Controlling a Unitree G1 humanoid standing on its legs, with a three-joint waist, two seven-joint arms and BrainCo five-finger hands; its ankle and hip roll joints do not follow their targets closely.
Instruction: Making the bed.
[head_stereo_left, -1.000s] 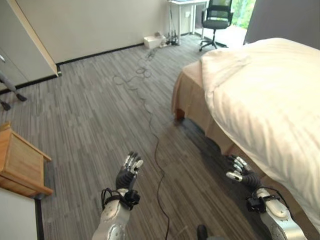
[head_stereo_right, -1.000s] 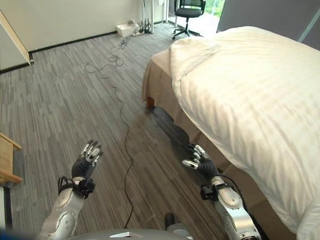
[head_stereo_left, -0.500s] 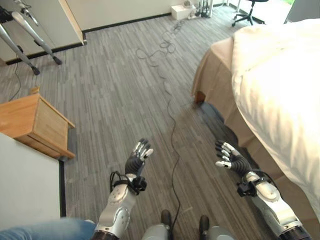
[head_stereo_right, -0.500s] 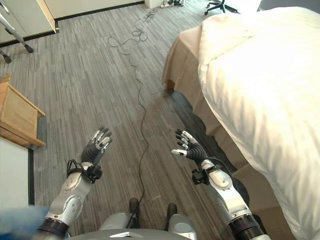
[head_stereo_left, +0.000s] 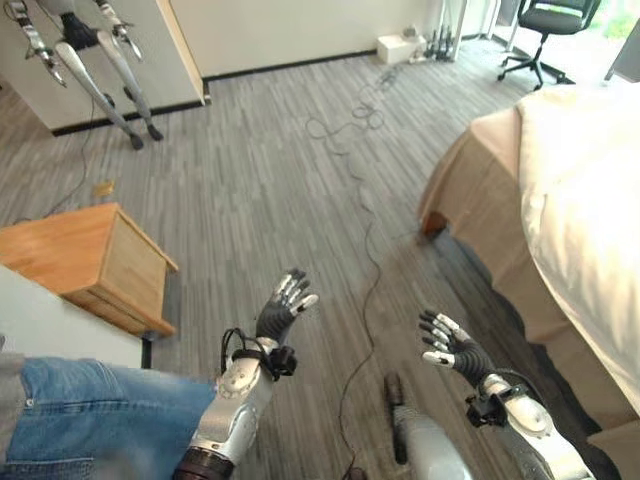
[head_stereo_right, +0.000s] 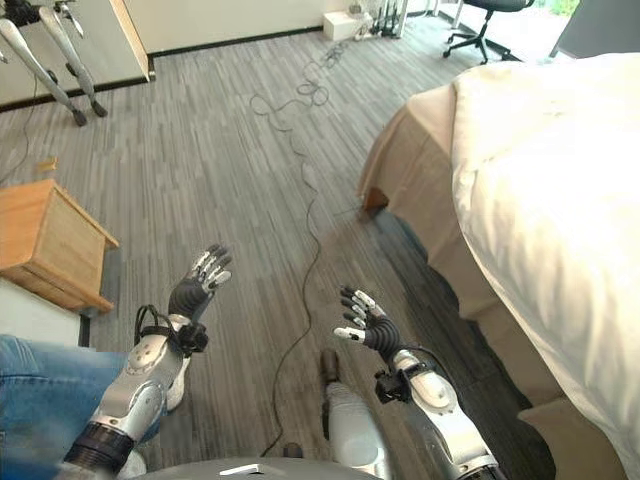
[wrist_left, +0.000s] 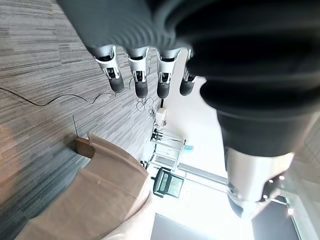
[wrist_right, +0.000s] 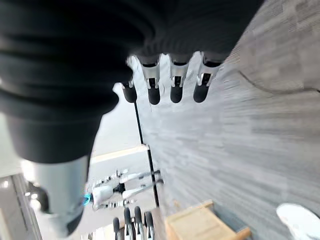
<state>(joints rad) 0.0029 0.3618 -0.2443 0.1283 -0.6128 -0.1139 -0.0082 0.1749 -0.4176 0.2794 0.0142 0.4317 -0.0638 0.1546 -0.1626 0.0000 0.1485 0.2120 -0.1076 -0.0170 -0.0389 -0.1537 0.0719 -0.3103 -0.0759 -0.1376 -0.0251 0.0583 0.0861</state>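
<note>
The bed (head_stereo_right: 420, 150) stands at the right, its tan base showing at the near corner. A cream duvet (head_stereo_right: 540, 190) covers the top and hangs over the side. My left hand (head_stereo_left: 277, 316) is raised over the floor at lower centre-left, fingers straight and empty. My right hand (head_stereo_left: 448, 346) hovers over the floor at lower right, fingers spread and relaxed, holding nothing. It is well short of the bed's side. Each wrist view has its own straight fingers (wrist_left: 136, 75) (wrist_right: 172, 82) with floor and furniture beyond.
A wooden bedside cabinet (head_stereo_left: 90, 265) stands at the left. A person's jeans-clad leg (head_stereo_left: 90, 410) is at lower left. A black cable (head_stereo_right: 305, 190) snakes across the grey floor. An office chair (head_stereo_left: 545, 35) and a white box (head_stereo_left: 397, 47) are by the far wall. Another robot's legs (head_stereo_left: 100, 70) are at top left.
The camera has swung left, so the bed has slid toward the right edge and the cabinet sits more central. A person's leg has come into view. Both hands stay open and empty.
</note>
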